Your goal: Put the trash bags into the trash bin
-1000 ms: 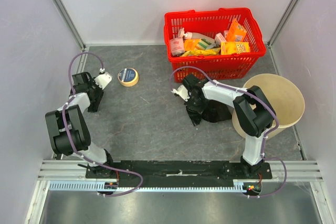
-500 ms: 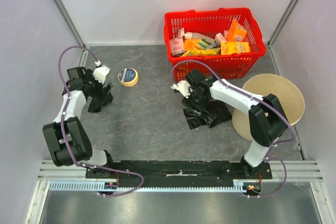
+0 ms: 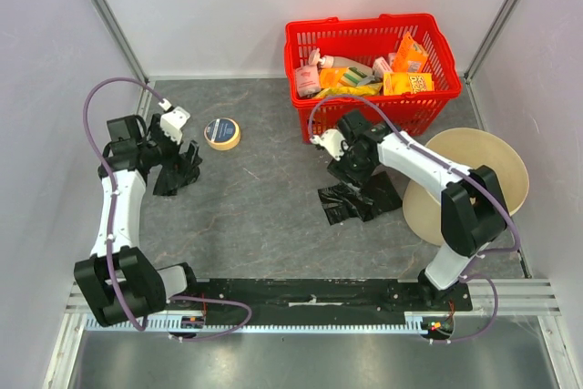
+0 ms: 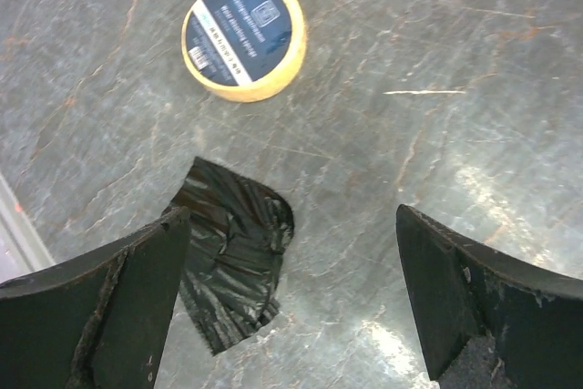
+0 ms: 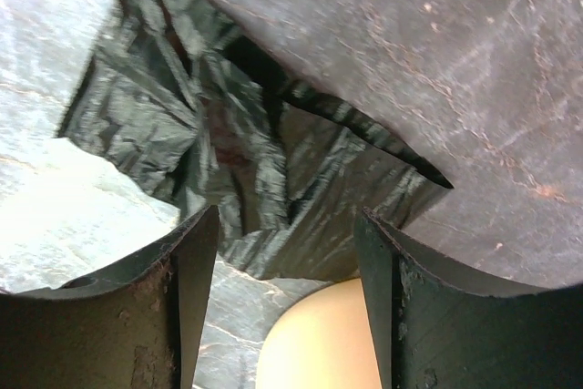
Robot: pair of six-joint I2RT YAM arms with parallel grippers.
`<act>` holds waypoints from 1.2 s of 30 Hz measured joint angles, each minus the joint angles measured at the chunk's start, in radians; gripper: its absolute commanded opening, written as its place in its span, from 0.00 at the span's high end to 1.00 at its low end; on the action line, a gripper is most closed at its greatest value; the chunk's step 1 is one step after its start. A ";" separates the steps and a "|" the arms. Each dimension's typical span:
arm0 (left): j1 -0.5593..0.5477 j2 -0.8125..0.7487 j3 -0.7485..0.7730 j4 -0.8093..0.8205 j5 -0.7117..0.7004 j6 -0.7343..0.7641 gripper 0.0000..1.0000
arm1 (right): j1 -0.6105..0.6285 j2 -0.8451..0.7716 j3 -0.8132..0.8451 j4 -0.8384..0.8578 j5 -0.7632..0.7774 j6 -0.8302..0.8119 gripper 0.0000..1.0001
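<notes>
top external view.
- left trash bag (image 3: 171,181): black, crumpled film, small and folded, flat on the grey table (image 3: 264,216) near its left edge, outside any container.
- right trash bag (image 3: 351,205): black, glossy, creased, spread wider than the other; flat on the table right of centre, between the red basket (image 3: 364,114) and the near edge, just beside the trash bin (image 3: 496,163) and not in it.
- trash bin: round, beige, smooth-walled, at the right edge of the table, partly behind the right arm; only bare beige surface showing.
- red basket: slotted plastic, at the far right; holds orange boxes (image 3: 407,68), a pink-and-white bottle (image 3: 308,79), yellow and green packets.
- tape roll (image 3: 222,133): loose on the table, far side of the left trash bag.
- left gripper (image 3: 189,159): over the left trash bag.
- right gripper (image 3: 349,173): over the far edge of the right trash bag.

left wrist view.
- left gripper (image 4: 290,225): jaws spread wide, grasping nothing.
- left trash bag (image 4: 232,266): on the table below, nearer one finger; tape roll (image 4: 244,35) beyond, apart from it.

right wrist view.
- right gripper (image 5: 282,225): jaws parted, released.
- right trash bag (image 5: 228,134): rumpled on the table beneath.
- trash bin (image 5: 319,339): beige curve low between the fingers.
</notes>
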 measured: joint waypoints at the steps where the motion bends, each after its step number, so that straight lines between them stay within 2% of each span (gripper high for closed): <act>1: -0.005 -0.008 0.000 -0.012 0.011 0.000 0.00 | -0.020 0.002 0.000 0.000 -0.002 -0.010 0.32; 6: -0.031 -0.049 -0.015 -0.045 0.053 0.000 0.00 | -0.068 0.037 0.000 -0.002 -0.037 -0.061 0.32; 14: -0.042 -0.064 -0.057 -0.071 0.056 0.000 0.00 | -0.061 0.092 -0.006 0.003 -0.149 -0.118 0.33; 18: -0.045 -0.064 -0.071 -0.072 0.056 0.000 0.00 | -0.061 0.131 -0.006 0.020 -0.174 -0.126 0.35; 21: -0.047 -0.064 -0.074 -0.072 0.055 0.000 0.00 | -0.061 0.167 -0.007 0.033 -0.192 -0.130 0.40; 23: -0.048 -0.064 -0.074 -0.072 0.056 0.000 0.00 | -0.061 0.187 -0.007 0.038 -0.207 -0.134 0.48; 27: -0.053 -0.064 -0.074 -0.072 0.056 0.000 0.00 | -0.061 0.208 -0.007 0.044 -0.233 -0.140 0.83; 29: -0.058 -0.064 -0.074 -0.072 0.056 0.000 0.00 | -0.061 0.208 -0.007 0.045 -0.246 -0.137 0.94; 32: -0.067 -0.064 -0.074 -0.072 0.056 0.000 0.00 | -0.061 0.207 -0.007 0.043 -0.262 -0.136 1.00; 36: -0.083 -0.064 -0.074 -0.072 0.060 -0.005 0.00 | -0.061 0.188 -0.006 0.022 -0.281 -0.135 1.00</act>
